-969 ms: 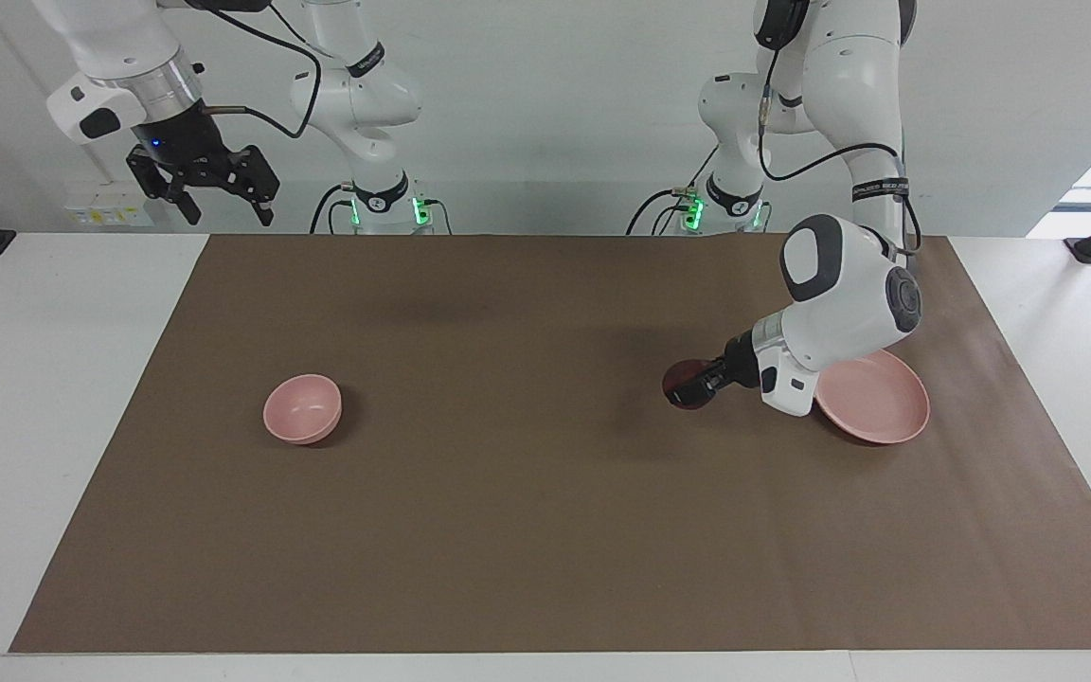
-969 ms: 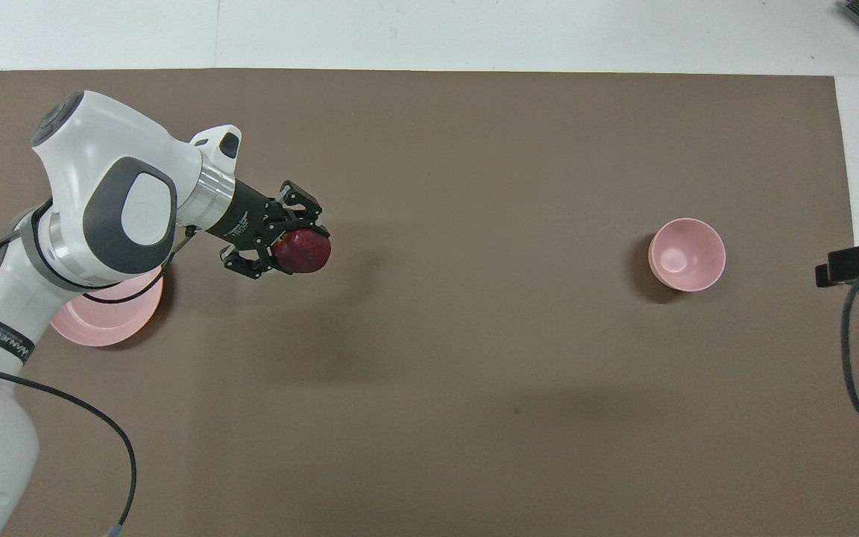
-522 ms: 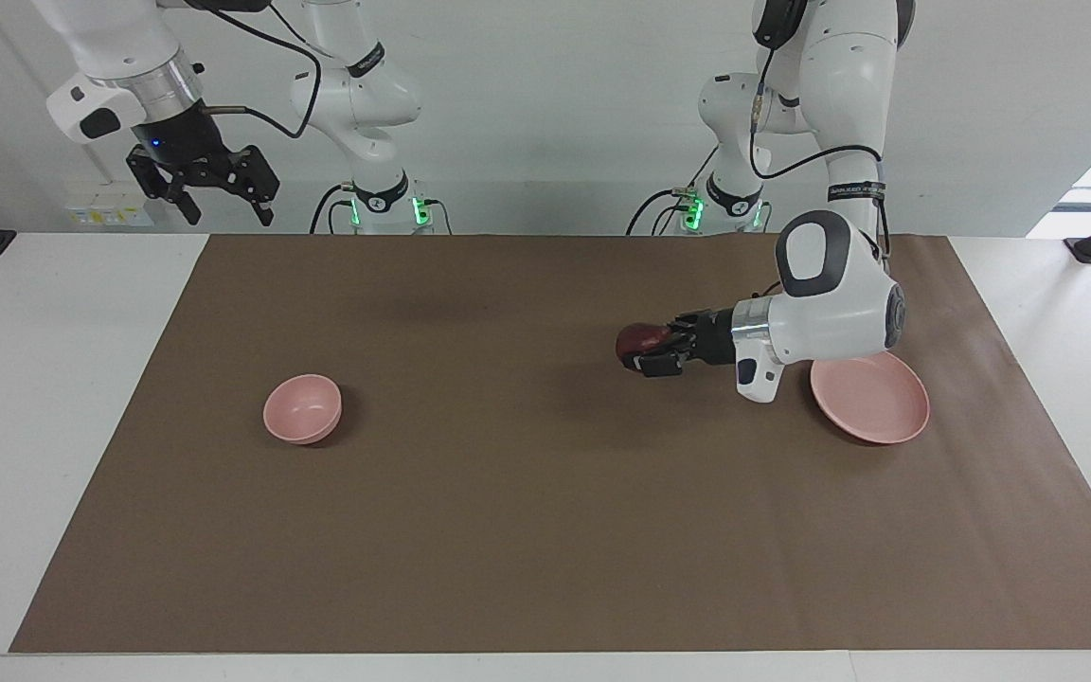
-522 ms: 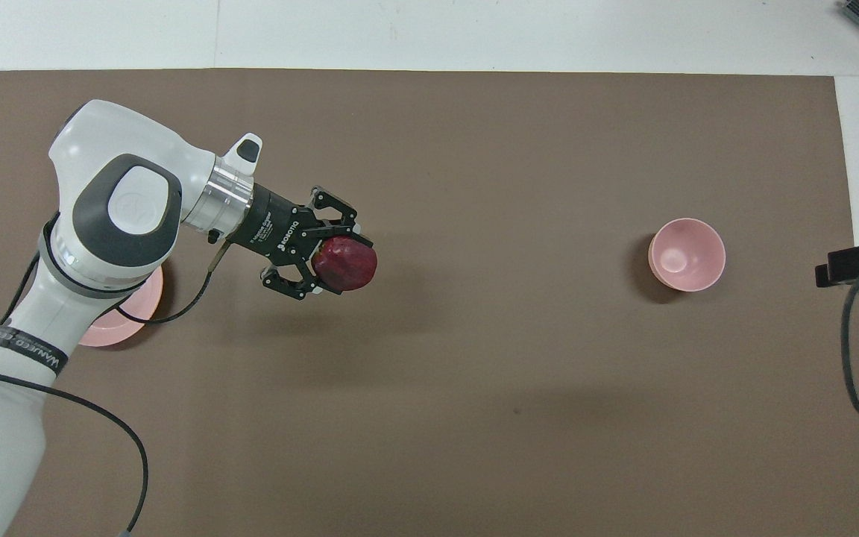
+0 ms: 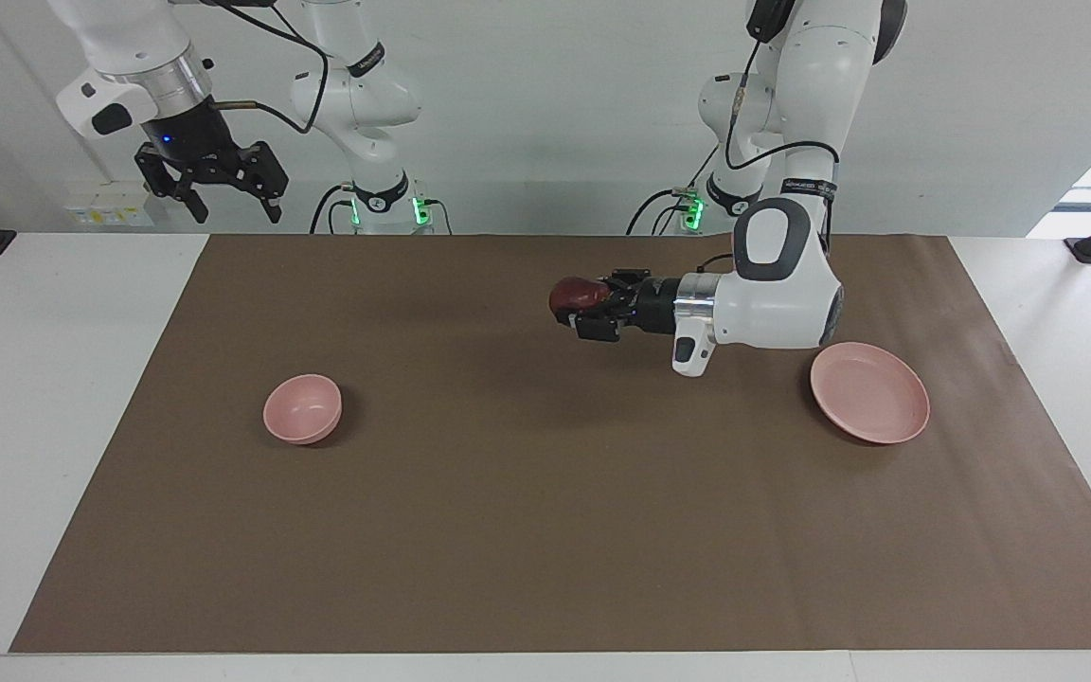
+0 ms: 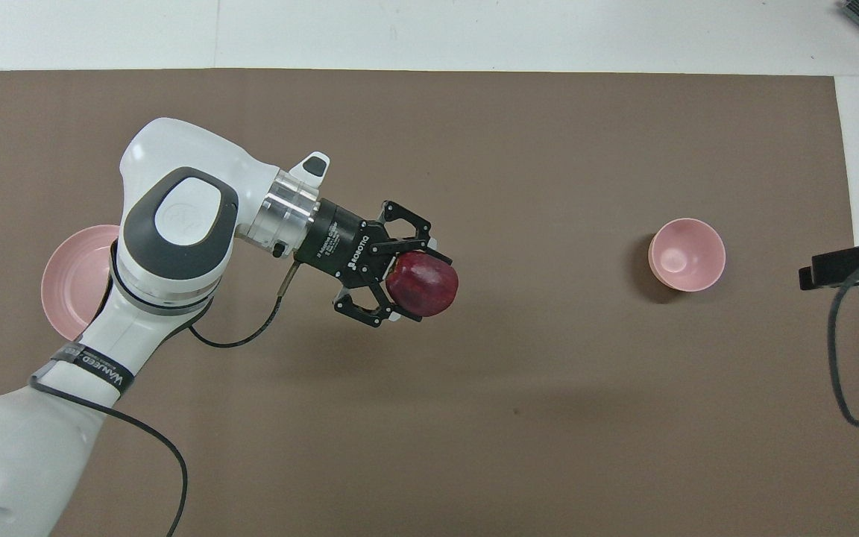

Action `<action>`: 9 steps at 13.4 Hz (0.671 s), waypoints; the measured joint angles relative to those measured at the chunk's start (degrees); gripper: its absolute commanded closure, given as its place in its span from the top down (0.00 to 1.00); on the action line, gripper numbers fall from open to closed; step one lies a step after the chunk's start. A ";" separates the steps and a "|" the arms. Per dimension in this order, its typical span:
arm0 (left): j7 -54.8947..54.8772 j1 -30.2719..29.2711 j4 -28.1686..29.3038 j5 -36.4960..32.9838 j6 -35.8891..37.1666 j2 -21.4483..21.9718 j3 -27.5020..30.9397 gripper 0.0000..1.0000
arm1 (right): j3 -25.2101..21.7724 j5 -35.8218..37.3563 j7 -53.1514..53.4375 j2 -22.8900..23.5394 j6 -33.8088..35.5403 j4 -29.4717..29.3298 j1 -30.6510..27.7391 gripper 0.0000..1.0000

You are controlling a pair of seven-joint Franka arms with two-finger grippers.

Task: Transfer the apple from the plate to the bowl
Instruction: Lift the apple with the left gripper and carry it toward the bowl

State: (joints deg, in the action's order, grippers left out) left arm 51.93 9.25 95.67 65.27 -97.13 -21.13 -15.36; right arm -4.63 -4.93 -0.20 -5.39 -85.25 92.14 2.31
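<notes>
Brown paper (image 5: 545, 530) covers our table between white margins, and the task's things lie well apart on it; we have the left gripper (image 5: 583, 305) clamped sideways on the apple (image 5: 576, 295), carried in the air over bare paper between the plate (image 5: 872, 407) and the bowl (image 5: 302, 408), high enough, we judge, to clear the bowl's rim on arrival; the plate sits empty at the left arm's end, the bowl waits empty toward the right arm's end; our right gripper (image 5: 223, 189) hangs wide open and just starting to move above its own table edge, clear of the carrying path.
</notes>
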 measured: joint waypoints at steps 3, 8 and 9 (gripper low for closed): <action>0.82 0.03 -0.52 6.87 -0.04 0.03 -3.17 0.00 | -0.02 -9.17 -2.47 0.28 -0.44 4.43 -0.01 1.00; 0.86 0.03 -0.57 12.39 -0.29 0.03 -6.55 0.00 | -0.18 -28.63 -7.05 0.99 -3.66 13.20 -0.56 1.00; 0.87 0.05 -0.57 12.60 -0.78 0.03 -7.58 0.00 | -0.28 -33.20 -7.76 1.00 -3.67 14.26 -1.29 1.00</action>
State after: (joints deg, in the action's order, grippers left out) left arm 52.79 9.30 95.10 77.88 -97.91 -21.10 -22.94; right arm -4.91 -38.13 -7.95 -4.40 -88.92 106.39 1.02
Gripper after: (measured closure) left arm 0.203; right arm 0.000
